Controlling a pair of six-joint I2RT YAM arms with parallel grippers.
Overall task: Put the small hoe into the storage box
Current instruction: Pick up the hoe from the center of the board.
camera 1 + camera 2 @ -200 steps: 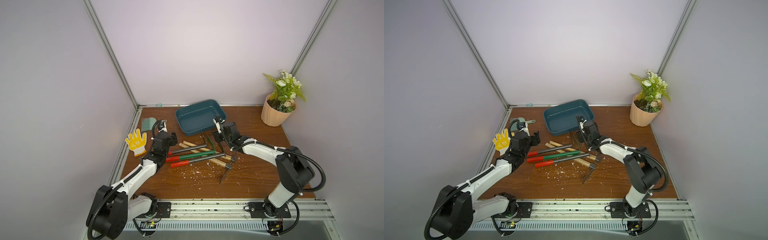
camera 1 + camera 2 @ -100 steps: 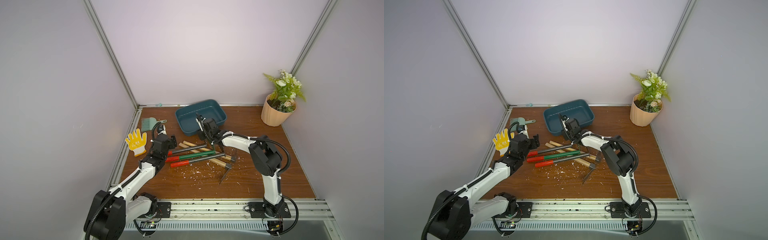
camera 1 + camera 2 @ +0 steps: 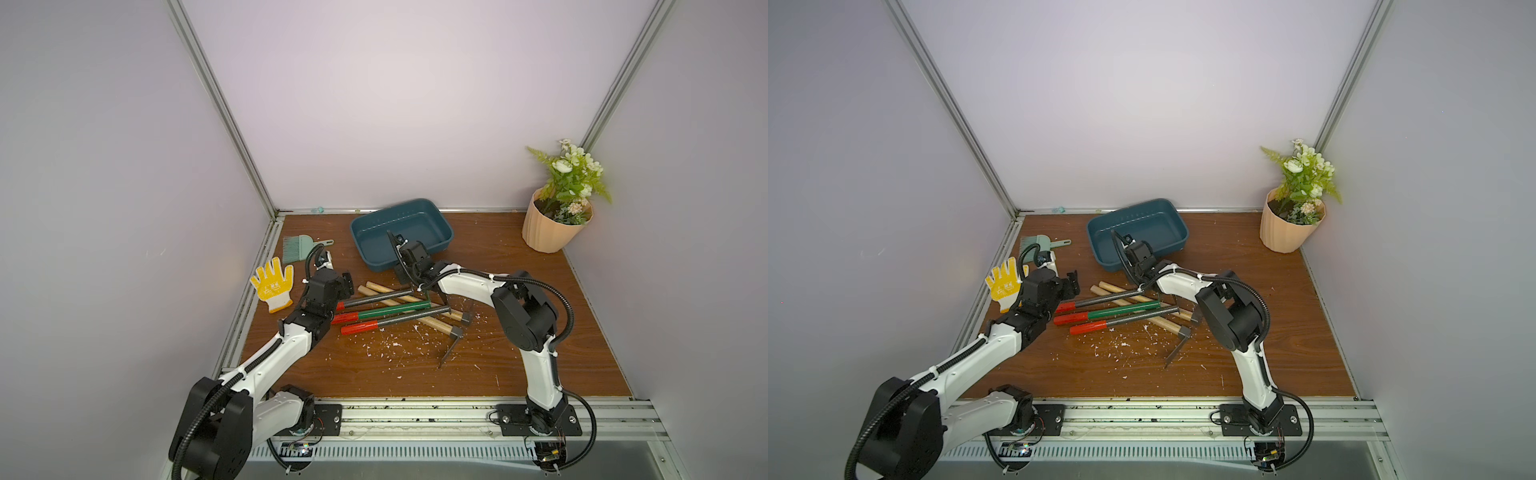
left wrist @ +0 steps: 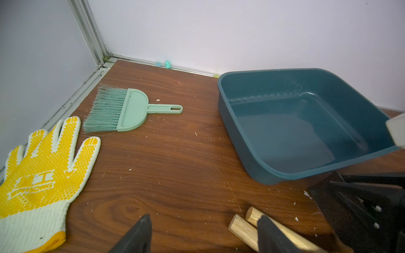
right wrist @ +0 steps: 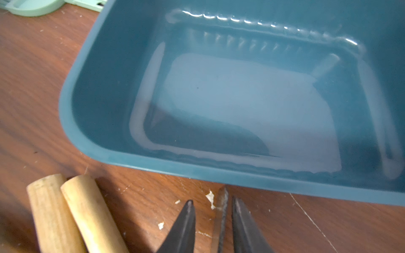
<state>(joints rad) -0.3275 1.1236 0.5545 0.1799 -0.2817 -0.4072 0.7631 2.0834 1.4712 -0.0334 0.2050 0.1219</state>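
— Where do we find the hoe (image 3: 374,298)?
— As far as we can tell, it is the red-handled, dark-shafted tool nearest the box (image 3: 419,232). It lies on the worktop (image 3: 374,374), in the pile (image 3: 399,309) at the middle. That is outside the box, which sits by the rear edge.
— And our right gripper (image 5: 212,199)?
— It is low over that tool's far end, just in front of the box's near rim. In the right wrist view its jaws stand narrowly apart astride a thin dark strip (image 5: 221,219). One side lies close against it and a gap shows on the other, so we see no clamp. Whether the strip is the hoe's blade we cannot tell.
— The left gripper (image 4: 204,216)?
— It is spread wide and holds nothing, by the red grips (image 3: 359,328) on the pile's left side.
— What else do we see?
— Two wooden handles (image 5: 72,214) lie beside the right gripper. A glove (image 3: 272,286) and a brush (image 3: 301,247) lie along the left edge. A pot (image 3: 548,232) stands in the rear right corner, and white flecks (image 3: 390,349) lie in front of the pile.
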